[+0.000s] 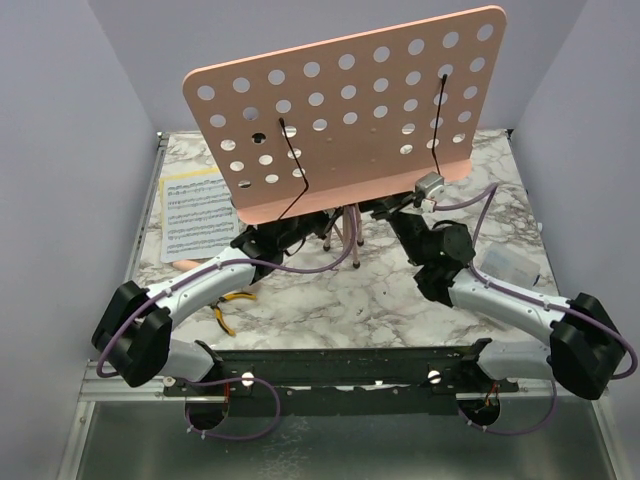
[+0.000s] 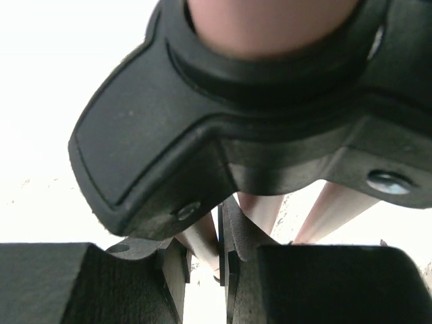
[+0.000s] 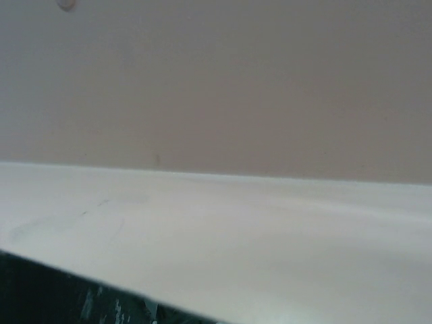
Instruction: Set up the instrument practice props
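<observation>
The pink perforated music-stand desk stands high on its pink tripod at the table's middle. My left gripper reaches under the desk. In the left wrist view it is shut on a pink tripod leg just below the black hub that holds the pole. My right gripper is at the desk's lower right edge, its fingertips hidden there. The right wrist view is filled by the desk's pink face and its pale ledge. Sheet-music pages lie flat at the left.
Yellow-handled pliers lie near the left arm's elbow. A clear plastic box sits at the right beside the right arm. The marble tabletop is walled in at the left, right and back.
</observation>
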Robot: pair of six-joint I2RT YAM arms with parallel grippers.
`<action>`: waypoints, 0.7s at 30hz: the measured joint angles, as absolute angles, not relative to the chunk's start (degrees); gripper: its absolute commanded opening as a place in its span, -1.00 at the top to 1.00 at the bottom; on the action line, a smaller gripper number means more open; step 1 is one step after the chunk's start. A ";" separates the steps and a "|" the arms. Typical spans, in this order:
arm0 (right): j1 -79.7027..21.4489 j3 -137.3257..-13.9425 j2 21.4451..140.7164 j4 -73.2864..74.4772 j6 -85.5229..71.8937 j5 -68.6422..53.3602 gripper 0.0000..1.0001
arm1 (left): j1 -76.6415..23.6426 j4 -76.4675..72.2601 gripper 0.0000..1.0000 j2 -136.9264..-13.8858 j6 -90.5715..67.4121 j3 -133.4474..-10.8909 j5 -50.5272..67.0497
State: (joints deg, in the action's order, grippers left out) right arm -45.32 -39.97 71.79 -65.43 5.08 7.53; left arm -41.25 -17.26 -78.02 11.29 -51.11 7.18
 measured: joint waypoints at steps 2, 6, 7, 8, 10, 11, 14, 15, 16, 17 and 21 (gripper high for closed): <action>-45.04 -39.97 70.76 -63.83 5.41 6.44 -0.06 | -41.15 -16.97 1.00 -78.00 11.73 -51.20 9.02; -44.93 -39.86 68.88 -61.17 5.45 5.34 -0.07 | -40.93 -16.75 1.00 -77.89 12.51 -51.20 11.73; -44.91 -39.68 68.29 -60.49 5.41 5.04 -0.08 | -40.95 -16.69 1.00 -77.87 12.78 -51.20 12.32; -44.88 -39.44 67.64 -59.77 5.32 4.75 -0.09 | -40.95 -16.62 1.00 -77.82 13.02 -51.20 12.71; -44.82 -38.85 66.32 -58.54 4.99 4.29 -0.11 | -40.95 -16.47 1.00 -77.73 13.41 -51.20 13.47; -44.75 -38.39 65.63 -58.15 4.71 4.08 -0.11 | -40.97 -16.36 1.00 -77.69 13.63 -51.20 13.96; -44.60 -36.80 63.77 -58.04 3.86 3.31 -0.11 | -41.19 -16.34 1.00 -77.62 14.22 -51.20 14.83; -44.56 -36.40 63.29 -58.04 3.51 3.20 -0.11 | -41.39 -16.34 1.00 -77.56 14.48 -51.20 14.98; -44.53 -36.18 62.94 -58.02 3.22 3.05 -0.11 | -41.47 -16.34 1.00 -77.52 14.72 -51.20 15.09; -44.51 -36.07 62.85 -58.06 3.03 2.90 -0.09 | -41.54 -16.32 1.00 -77.47 14.90 -51.20 15.16; -44.49 -36.07 63.16 -58.48 2.70 2.79 -0.11 | -41.54 -16.19 1.00 -77.45 14.87 -51.20 15.16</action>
